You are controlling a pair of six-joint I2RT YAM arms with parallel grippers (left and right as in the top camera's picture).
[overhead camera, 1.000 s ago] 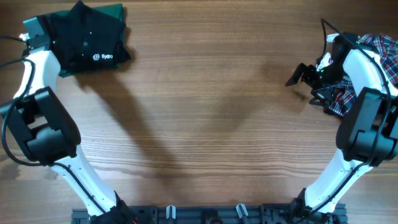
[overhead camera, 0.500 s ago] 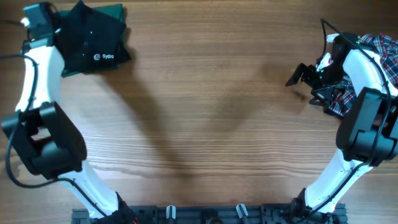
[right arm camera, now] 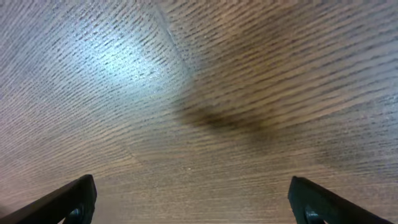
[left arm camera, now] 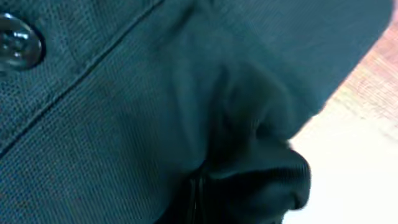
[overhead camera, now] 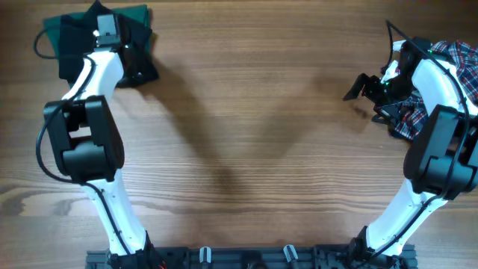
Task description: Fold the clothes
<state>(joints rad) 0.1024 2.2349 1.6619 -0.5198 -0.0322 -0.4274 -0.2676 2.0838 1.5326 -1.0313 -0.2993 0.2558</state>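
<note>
The black polo shirt (overhead camera: 72, 46) lies folded at the table's far left corner on top of a green garment (overhead camera: 54, 25). My left gripper (overhead camera: 133, 55) is down over the shirt's right part and hides the white logo. Its fingers merge with the dark cloth, and they are shut. The left wrist view is filled with black knit fabric (left arm camera: 137, 106) and one button (left arm camera: 15, 42). My right gripper (overhead camera: 357, 88) is open and empty above bare wood, with both fingertips wide apart in the right wrist view (right arm camera: 193, 205).
A red-white-blue plaid shirt (overhead camera: 459, 56) lies crumpled at the far right edge, behind the right arm. The wooden table (overhead camera: 254, 127) spans the middle. The arm bases stand at the front edge.
My left arm has swung from the far left edge rightward, across the black shirt, and now covers the logo. The right arm has not moved.
</note>
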